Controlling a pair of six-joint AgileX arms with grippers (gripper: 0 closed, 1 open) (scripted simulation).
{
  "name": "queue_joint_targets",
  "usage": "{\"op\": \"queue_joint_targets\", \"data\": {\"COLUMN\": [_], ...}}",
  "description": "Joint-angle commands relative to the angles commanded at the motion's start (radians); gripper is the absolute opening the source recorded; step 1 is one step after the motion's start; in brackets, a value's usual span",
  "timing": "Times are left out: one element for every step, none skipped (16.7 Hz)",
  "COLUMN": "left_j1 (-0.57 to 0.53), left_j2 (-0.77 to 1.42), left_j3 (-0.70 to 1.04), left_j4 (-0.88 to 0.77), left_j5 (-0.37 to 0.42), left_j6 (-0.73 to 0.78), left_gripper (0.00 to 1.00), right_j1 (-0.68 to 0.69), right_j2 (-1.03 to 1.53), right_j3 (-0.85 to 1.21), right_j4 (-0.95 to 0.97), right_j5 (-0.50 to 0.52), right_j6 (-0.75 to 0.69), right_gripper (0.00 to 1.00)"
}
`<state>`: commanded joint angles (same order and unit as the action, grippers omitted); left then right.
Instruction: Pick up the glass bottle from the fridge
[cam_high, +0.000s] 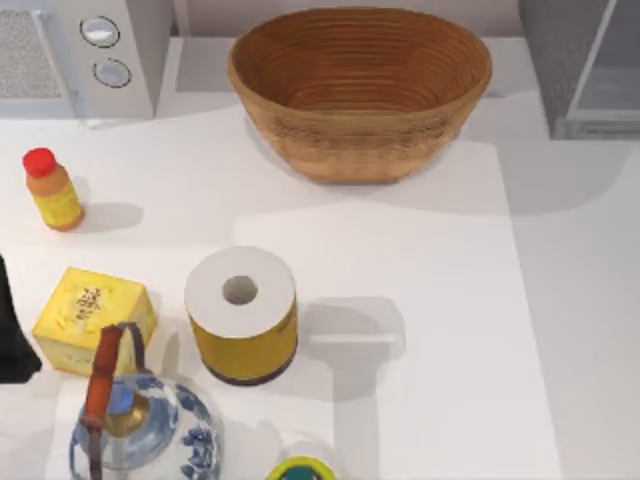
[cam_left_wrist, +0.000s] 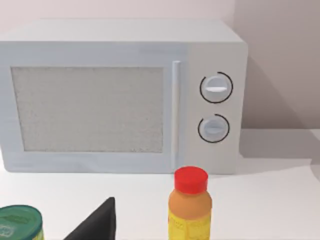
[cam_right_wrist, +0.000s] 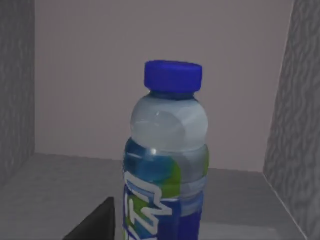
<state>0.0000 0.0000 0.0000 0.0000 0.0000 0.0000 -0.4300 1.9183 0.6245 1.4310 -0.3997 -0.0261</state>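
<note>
Inside fridge (cam_right_wrist: 295, 125), glass bottle (cam_right_wrist: 167, 165) upright, near wrist

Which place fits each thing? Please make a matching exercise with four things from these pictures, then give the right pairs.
Things:
1. glass bottle
2. wicker basket
3. red-capped bottle
4. paper roll

Places:
A. left side of the table, in front of the white microwave
B. middle of the table
C. upright inside the grey fridge
D. back of the table, centre

Pairs: 1-C, 2-D, 3-A, 4-B
</note>
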Motion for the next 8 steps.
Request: {"op": "queue_joint_targets", "data": {"left_j1": [0.0,0.0,0.0,0.0,0.0,0.0,0.0,0.0], "left_j2": [0.0,0.0,0.0,0.0,0.0,0.0,0.0,0.0], "left_j3": [0.0,0.0,0.0,0.0,0.0,0.0,0.0,0.0], "left_j4": [0.0,0.0,0.0,0.0,0.0,0.0,0.0,0.0], "left_j5": [0.0,0.0,0.0,0.0,0.0,0.0,0.0,0.0], "left_j6": [0.0,0.0,0.0,0.0,0.0,0.0,0.0,0.0], "left_gripper": [1.0,1.0,1.0,1.0,1.0,1.0,1.0,1.0], "right_j1": [0.026,0.05,0.073,0.095,0.113,0.127,0.136,0.141], "right_j2": [0.036,0.073,0.11,0.145,0.175,0.2,0.217,0.226], "right_j3": [0.051,0.1,0.145,0.187,0.223,0.252,0.271,0.281], "right_j4": [-0.038,-0.074,-0.107,-0.135,-0.157,-0.175,-0.185,-0.19], "right_j5": [0.02,0.043,0.065,0.087,0.108,0.126,0.139,0.145], "right_j6": [0.001,0.002,0.004,0.006,0.008,0.009,0.01,0.01], "right_gripper": [1.0,1.0,1.0,1.0,1.0,1.0,1.0,1.0]}}
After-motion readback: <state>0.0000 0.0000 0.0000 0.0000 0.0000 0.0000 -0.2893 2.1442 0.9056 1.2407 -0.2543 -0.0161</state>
